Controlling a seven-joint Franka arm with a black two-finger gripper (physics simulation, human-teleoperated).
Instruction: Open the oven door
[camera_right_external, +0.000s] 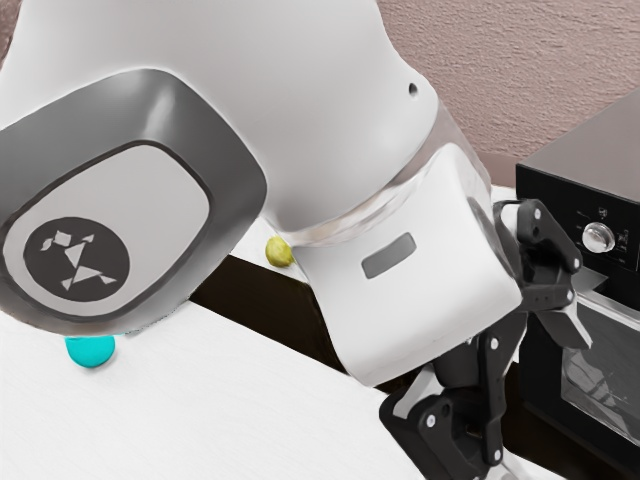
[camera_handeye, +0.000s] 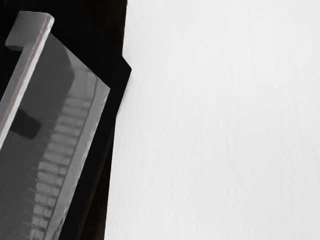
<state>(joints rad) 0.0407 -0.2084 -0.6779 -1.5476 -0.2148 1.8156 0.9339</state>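
The hand (camera_right_external: 535, 400), its fingers spread apart, is near the oven door's handle (camera_handeye: 32, 30), which it does not grip. Beyond, on the front of the oven (camera_right_external: 562, 200), the oven door (camera_right_external: 602, 375) looks closed. Approach seems well along; grasping and pulling it open remain.

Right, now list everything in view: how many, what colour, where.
Oven: one, black, at the exterior view's right.
Door window: one, grey, on the oven's front.
Door handle: one, light grey, across the door.
Knob: one, silver, on the oven's front panel.
Tabletop: white, beside the oven.
Band: one, dark brown, between white surfaces.
Rounded object: one, yellow-green, past the band.
Disc-like object: one, teal, partly hidden by the arm.
Wall: one, pinkish brown, at the back.
Arm: one, white and grey, from the upper left.
Tool: one, black, fingers apart, near the oven.
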